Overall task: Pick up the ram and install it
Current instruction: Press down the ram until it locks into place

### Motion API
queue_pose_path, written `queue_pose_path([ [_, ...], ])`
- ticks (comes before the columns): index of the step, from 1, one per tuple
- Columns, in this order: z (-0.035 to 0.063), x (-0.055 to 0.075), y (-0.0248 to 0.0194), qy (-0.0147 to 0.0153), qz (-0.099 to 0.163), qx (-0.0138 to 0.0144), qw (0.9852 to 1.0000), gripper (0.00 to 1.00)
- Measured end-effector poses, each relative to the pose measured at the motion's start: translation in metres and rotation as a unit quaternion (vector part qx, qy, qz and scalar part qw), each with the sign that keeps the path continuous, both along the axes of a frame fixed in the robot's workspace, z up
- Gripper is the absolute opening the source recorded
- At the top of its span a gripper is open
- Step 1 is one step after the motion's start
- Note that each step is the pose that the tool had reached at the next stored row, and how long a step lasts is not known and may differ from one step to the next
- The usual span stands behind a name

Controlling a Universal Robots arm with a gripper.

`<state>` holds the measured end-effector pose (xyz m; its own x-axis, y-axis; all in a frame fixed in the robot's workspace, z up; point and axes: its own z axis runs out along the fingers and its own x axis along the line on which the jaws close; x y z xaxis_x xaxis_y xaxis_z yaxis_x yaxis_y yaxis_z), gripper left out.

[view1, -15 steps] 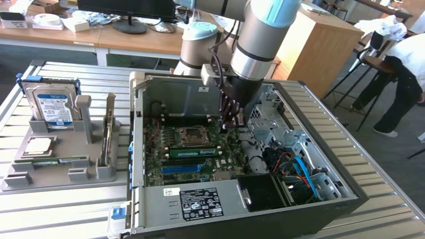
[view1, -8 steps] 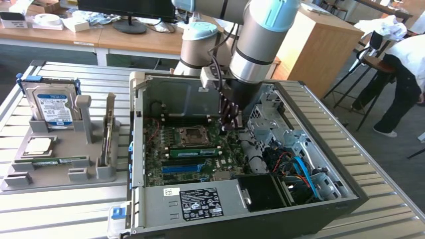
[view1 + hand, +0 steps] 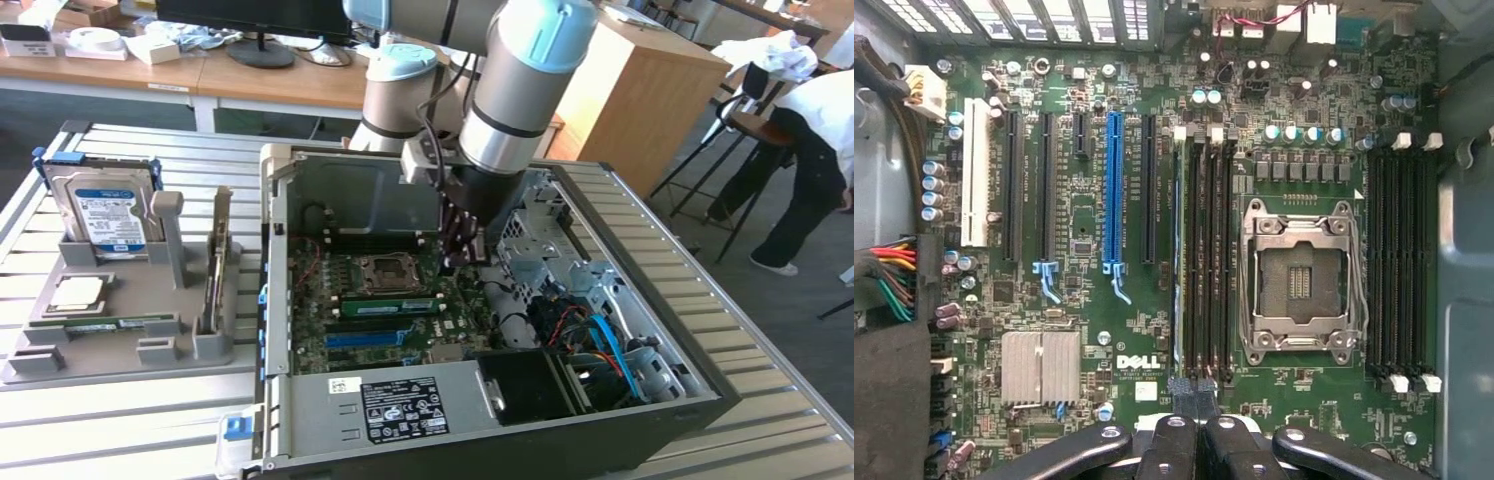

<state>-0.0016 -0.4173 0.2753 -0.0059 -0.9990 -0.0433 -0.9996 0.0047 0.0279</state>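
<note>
Exterior view showed one open computer case (image 3: 347,190) on the slatted desk (image 3: 120,430), with one grey holder (image 3: 120,355) beside it, toward the desk's edge at the exterior view's left. The holder carried one hard drive (image 3: 107,210), one square silver CPU chip (image 3: 78,293) and one green stick (image 3: 107,323) lying flat along its front.

One ram (image 3: 387,304) sat inside the case, standing on its long edge in a memory slot near the open CPU socket (image 3: 387,270). It was a thin green board with dark chips along its face; its label could not be made out. Its long axis ran along the slot, parallel to the neighbouring slots, from the exterior view's left to its right.

The single gripper (image 3: 462,258) hung over the motherboard (image 3: 1084,230) near one end of the ram, its fingers pressed together with nothing between them. In the wrist view the ram appeared edge-on, a narrow line in the slot of its bank farthest from the socket.
</note>
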Motion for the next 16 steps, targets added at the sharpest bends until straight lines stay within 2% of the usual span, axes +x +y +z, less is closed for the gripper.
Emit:
queue_pose_path([
  [8, -0.0069, 0.0000, 0.0000, 0.0000, 0.000, 0.0005, 1.0000, 0.10],
  [16, -0.0098, 0.0000, 0.0000, 0.0000, 0.000, 0.0008, 1.0000, 0.10],
])
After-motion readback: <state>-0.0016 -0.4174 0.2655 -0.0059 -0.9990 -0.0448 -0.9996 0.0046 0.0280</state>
